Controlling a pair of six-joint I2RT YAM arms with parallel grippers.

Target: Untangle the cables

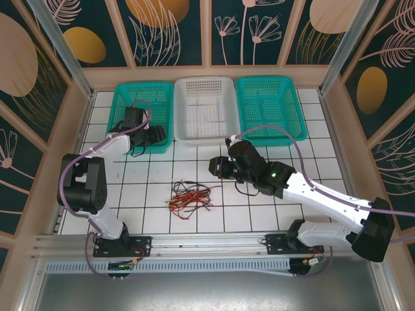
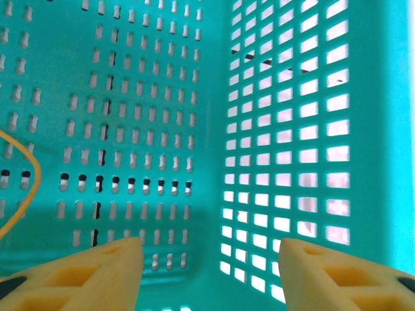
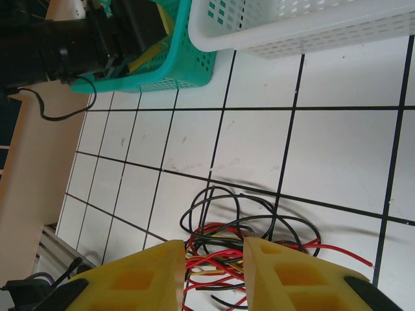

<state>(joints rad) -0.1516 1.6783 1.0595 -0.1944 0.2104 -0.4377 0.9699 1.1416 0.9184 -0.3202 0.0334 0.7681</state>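
The cables (image 1: 191, 196) lie as one tangle of red, black and yellow wires on the white tiled table, near the front centre. My right gripper (image 1: 216, 168) hovers just right of and behind them. In the right wrist view its yellow fingers (image 3: 214, 249) stand apart with nothing between them, and the tangle (image 3: 224, 228) lies on the tiles beyond the tips. My left gripper (image 1: 155, 136) is inside the left teal basket (image 1: 123, 103). Its fingers (image 2: 211, 249) are open and empty over the basket floor, with a yellow cable (image 2: 39, 173) curving at the left edge.
Three baskets stand in a row at the back: the left teal one, a white basket (image 1: 183, 110) and a right teal basket (image 1: 292, 107). Wooden walls close in the table. The left arm's black wrist (image 3: 78, 45) reaches over the teal basket's rim (image 3: 188, 65).
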